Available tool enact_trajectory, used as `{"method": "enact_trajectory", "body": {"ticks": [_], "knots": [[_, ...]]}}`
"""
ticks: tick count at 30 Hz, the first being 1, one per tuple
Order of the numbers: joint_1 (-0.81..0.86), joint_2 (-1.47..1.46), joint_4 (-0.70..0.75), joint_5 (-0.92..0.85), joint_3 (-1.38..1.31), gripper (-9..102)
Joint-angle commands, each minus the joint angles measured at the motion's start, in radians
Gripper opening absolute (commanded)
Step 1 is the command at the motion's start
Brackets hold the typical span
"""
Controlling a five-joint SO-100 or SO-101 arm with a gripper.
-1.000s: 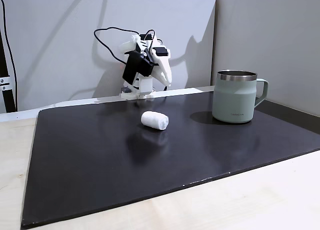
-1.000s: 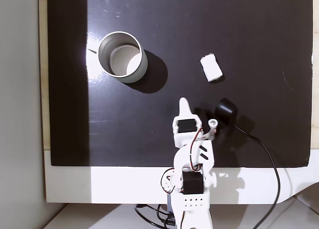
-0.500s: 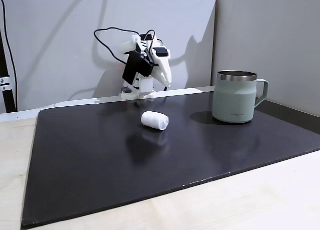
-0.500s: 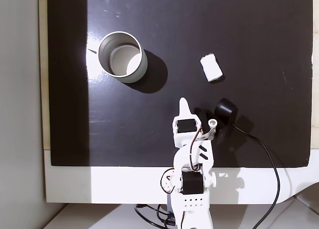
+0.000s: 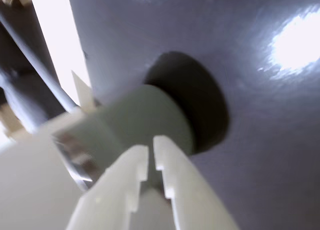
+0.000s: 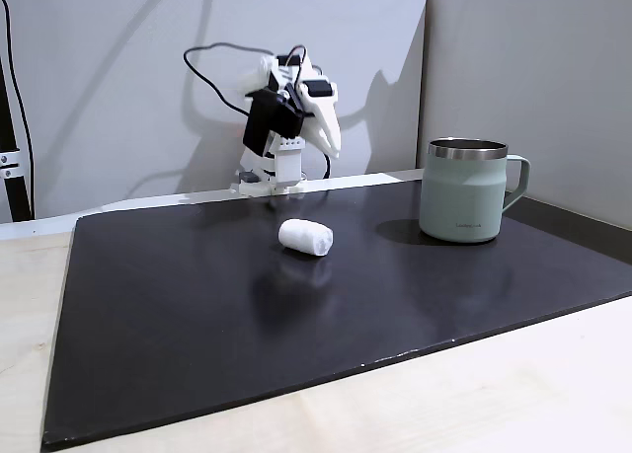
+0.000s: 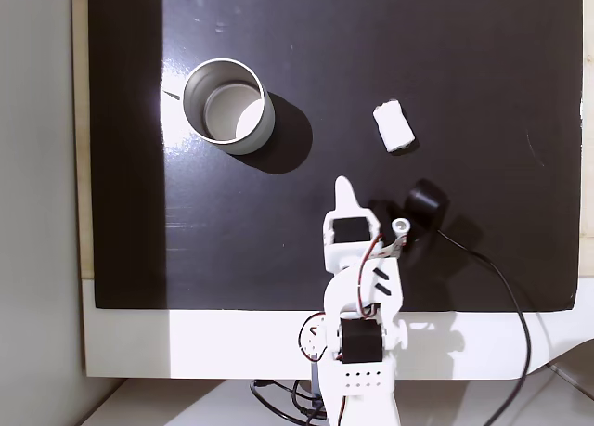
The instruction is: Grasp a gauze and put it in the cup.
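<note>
Our end effector (image 5: 151,157), tips nearly pressed together and holding nothing, faces the cup (image 7: 224,104) while the gauze (image 7: 394,126) lies well apart on the mat, so we risk missing it.

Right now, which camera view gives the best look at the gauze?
The fixed view from above: the gauze lies unobstructed on the dark mat, its whole outline and its position relative to the cup plain. The other fixed view shows the gauze from the side, lying flat.
</note>
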Motion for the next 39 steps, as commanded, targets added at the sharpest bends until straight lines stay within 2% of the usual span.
{"method": "enact_trajectory", "body": {"ticks": [1,12,16,18,24,30,39], "knots": [[0.032,-0.224,-0.029,0.101,-0.249,0],[0.117,-0.736,0.123,0.472,-0.792,2],[0.146,-0.842,0.209,0.641,-0.876,23],[0.147,-0.877,0.230,0.687,-0.896,30],[0.124,-0.973,0.276,0.802,-0.923,38],[0.103,-1.083,0.278,0.876,-0.948,39],[0.055,-1.216,0.258,0.887,-1.000,40]]}}
